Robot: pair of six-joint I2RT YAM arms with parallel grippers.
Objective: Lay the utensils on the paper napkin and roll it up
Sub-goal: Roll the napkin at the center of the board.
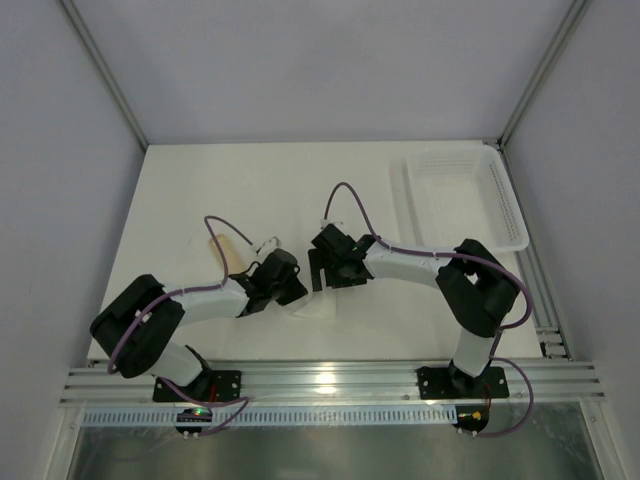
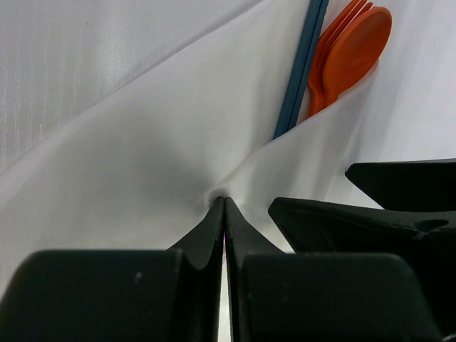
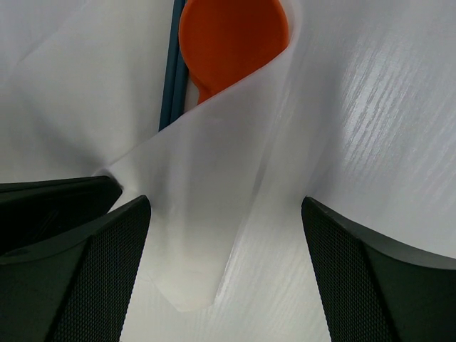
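napkin (image 2: 178, 142) lay half folded mid-frame in the top view, its flap over the utensils (image 2: 353, 50), orange ends poking out at the upper right of the left wrist view. the left gripper (image 2: 224, 205) was closed, pinching a pucker of paper; the right gripper (image 3: 224, 214) stood wide open astride the fold, holding nothing. i thought a hard pull from that one pinch could tear the sheet or spill the utensils out the open end.

The left hand (image 2: 224, 202), tips pressed together, pinches the paper napkin (image 2: 157, 135); orange utensils (image 2: 354, 51) poke from its fold, upper right.
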